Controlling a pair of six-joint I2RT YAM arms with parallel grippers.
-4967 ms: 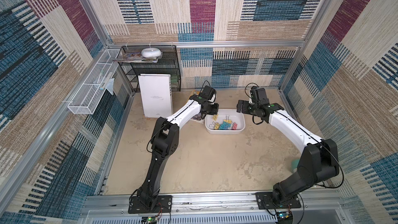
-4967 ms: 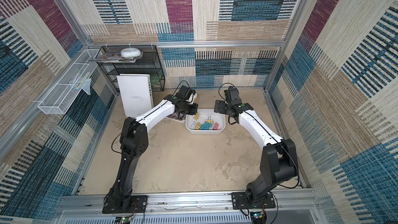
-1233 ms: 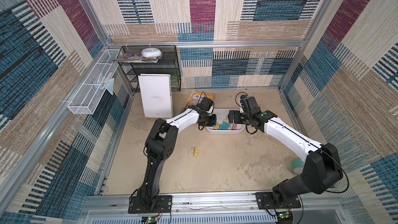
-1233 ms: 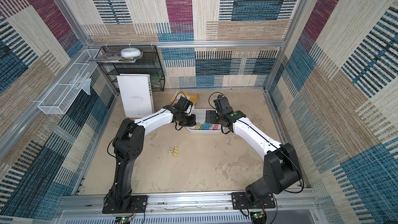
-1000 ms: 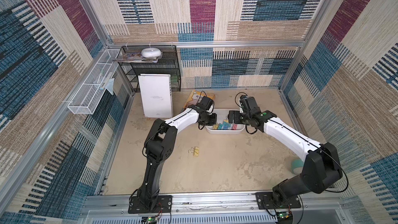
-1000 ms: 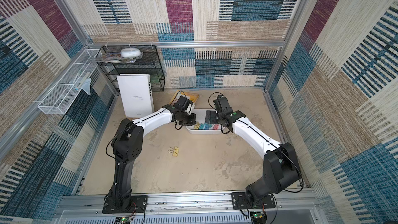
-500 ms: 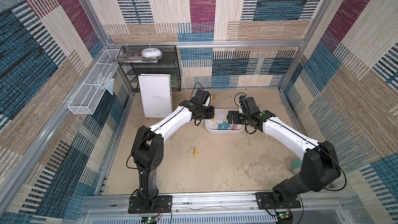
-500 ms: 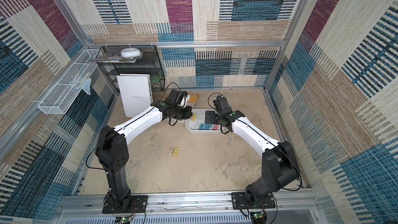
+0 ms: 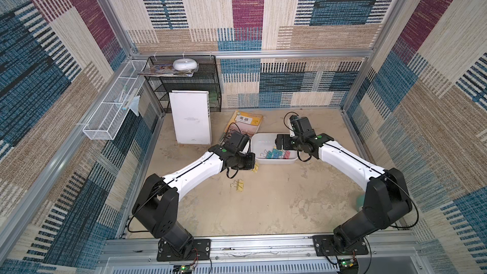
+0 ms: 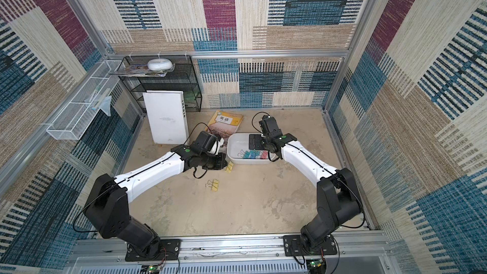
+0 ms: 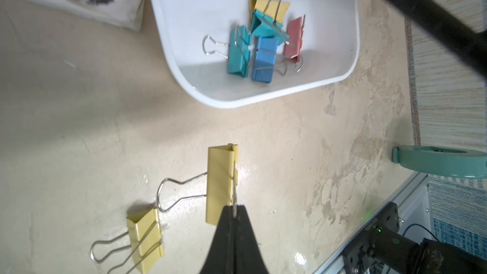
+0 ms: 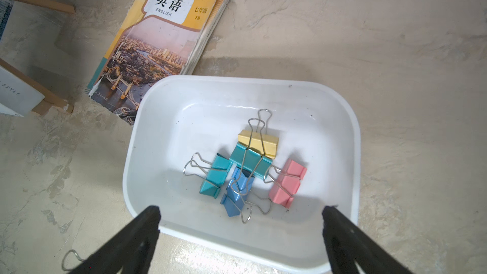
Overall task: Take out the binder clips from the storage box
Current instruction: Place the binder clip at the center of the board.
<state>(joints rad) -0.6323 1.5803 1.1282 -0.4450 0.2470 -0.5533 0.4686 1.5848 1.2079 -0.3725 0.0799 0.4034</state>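
Step in hand: carrying a clip out of the box, set-down not yet made. Clock directions as read in a top view, 12 toward the back wall.

Left gripper (image 11: 234,208): pressed together, pinching one wire handle of a yellow binder clip (image 11: 220,183). Held at about 8 o'clock of the storage box (image 9: 276,161), just outside its corner, low over the tabletop. Contact with the table not clear.

Already out: a second yellow clip (image 9: 238,185), lying flat at about 7 o'clock of the held one, near but apart from it.

Left inside the white tub, bunched toward its 5 o'clock part:
- yellow clip (image 12: 259,141), lying under the wire loops of a teal clip (image 12: 249,163)
- another teal clip (image 12: 214,177) just beside
- blue clip (image 12: 237,193), handles tangled among the neighbours
- pink clip (image 12: 287,181), touching the pile's edge

Right gripper (image 12: 241,209): spread wide, holding nothing, hovering over the box toward 3 o'clock of its middle, aimed down at the cluster.

English textbook (image 12: 163,43) at 11 o'clock of the box, corner close to the rim; no part in the task.

Progress, as a judgement: two of seven out, five to go.

Next move, as a judgement: lower the held clip to the table clear of the loose one, then part the jaws. For the right side: pick an outlier such as the pink clip, close on the body or an exposed loop, lift straight up. Risk: interlocked wire handles dragging a neighbour along, or nudging the light tub sideways.
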